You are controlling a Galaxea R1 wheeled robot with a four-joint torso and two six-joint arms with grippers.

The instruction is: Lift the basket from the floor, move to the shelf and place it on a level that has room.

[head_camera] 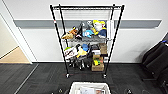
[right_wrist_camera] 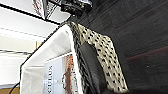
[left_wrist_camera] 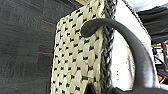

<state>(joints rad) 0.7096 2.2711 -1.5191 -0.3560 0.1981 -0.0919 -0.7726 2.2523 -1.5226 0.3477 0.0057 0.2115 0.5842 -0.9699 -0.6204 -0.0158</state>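
The basket (head_camera: 89,88) sits low at the front in the head view, its white lining around a booklet (right_wrist_camera: 60,75). The shelf (head_camera: 58,37) stands straight ahead against the wall on the floor (head_camera: 45,77). Its top level (head_camera: 86,8) is bare wire. In the left wrist view the basket's woven end (left_wrist_camera: 75,57) looms close, and my left gripper's dark finger reaches over the braided rim. In the right wrist view my right gripper's finger is against the outside of the basket's rim. Carpet lies well below the basket in both.
The rack's middle tiers hold toys (head_camera: 96,28) and cardboard boxes (head_camera: 98,65). A black chair (head_camera: 156,60) stands at the right. At the left, a doorway opens onto tan wooden flooring (head_camera: 15,56). Open carpet lies between me and the rack.
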